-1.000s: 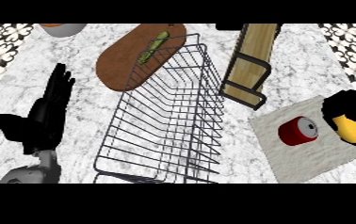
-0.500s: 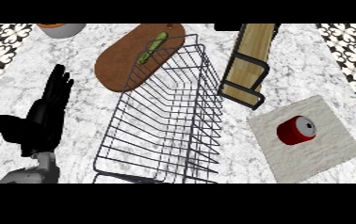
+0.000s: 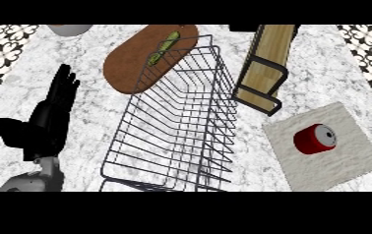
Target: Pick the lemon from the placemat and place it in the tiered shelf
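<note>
A red can [image 3: 315, 139] lies on the placemat [image 3: 341, 169], right of the wire basket [image 3: 181, 130]. The left robot hand [image 3: 49, 115] rests at the left edge, fingers straight and holding nothing.

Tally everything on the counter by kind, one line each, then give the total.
Wire basket: 1
Wooden board, with a green vegetable: 1
Tiered shelf: 1
Placemat: 1
Red can: 1
Grey bowl: 1
Total: 6, plus the vegetable

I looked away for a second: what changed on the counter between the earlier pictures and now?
The robot's right hand, seen a second ago at the right edge with something yellow, has left the view. The red can on the pale placemat, the wire basket, the brown oval board and the open left hand stayed put.
</note>
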Action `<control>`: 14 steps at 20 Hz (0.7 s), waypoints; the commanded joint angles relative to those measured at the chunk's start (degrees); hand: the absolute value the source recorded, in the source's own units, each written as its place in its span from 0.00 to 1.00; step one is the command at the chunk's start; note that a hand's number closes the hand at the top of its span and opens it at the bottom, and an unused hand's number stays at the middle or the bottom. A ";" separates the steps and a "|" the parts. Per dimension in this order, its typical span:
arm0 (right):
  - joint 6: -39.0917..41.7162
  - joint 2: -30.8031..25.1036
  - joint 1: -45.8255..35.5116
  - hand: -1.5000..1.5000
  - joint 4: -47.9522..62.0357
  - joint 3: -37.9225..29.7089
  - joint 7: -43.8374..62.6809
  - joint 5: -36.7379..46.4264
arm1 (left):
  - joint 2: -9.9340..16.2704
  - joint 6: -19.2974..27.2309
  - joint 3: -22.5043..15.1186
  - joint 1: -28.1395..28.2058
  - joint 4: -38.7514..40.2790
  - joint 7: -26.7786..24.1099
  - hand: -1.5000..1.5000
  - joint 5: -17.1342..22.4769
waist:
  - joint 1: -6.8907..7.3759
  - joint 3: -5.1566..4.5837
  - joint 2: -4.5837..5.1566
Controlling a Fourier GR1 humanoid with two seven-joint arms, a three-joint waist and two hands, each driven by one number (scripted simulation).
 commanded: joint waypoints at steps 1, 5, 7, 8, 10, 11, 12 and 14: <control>9.02 2.90 -4.89 1.00 2.97 1.06 -0.06 -2.30 | 0.23 -1.31 0.96 -0.33 2.71 -2.27 0.50 0.74 | 0.34 0.01 0.22; 5.99 8.25 -10.20 1.00 7.78 2.30 4.36 -2.54 | 0.02 -0.50 0.90 -3.52 3.13 0.63 0.50 0.26 | 1.04 0.07 0.50; 4.18 9.82 -9.53 1.00 8.88 2.77 3.15 -1.91 | -1.85 -0.56 -1.06 1.74 0.75 -2.45 0.50 -0.38 | 0.87 0.08 0.25; 6.11 8.03 -10.80 1.00 11.20 2.28 1.38 -1.91 | 0.26 -0.93 0.16 -1.89 -0.49 2.73 0.50 0.10 | 0.68 0.11 0.27; 2.22 13.01 -14.78 1.00 14.02 3.25 4.09 -0.84 | -0.37 -0.44 1.26 -4.01 3.56 -0.93 0.50 -0.11 | 1.11 0.09 0.59; 4.35 11.79 -15.87 1.00 14.05 3.26 4.29 -0.64 | -0.02 -0.02 0.74 -2.38 -0.22 1.59 0.50 -0.73 | 0.75 0.09 0.27; 3.94 12.27 -17.55 1.00 16.30 2.64 3.23 -0.86 | -1.01 -0.05 -0.06 -3.60 4.03 -0.80 0.50 -1.61 | 0.74 0.08 0.48; 0.67 15.63 -18.24 1.00 17.58 2.27 4.64 -0.67 | -0.03 -1.99 2.03 -2.21 4.10 -1.65 0.50 0.86 | 0.60 0.07 0.36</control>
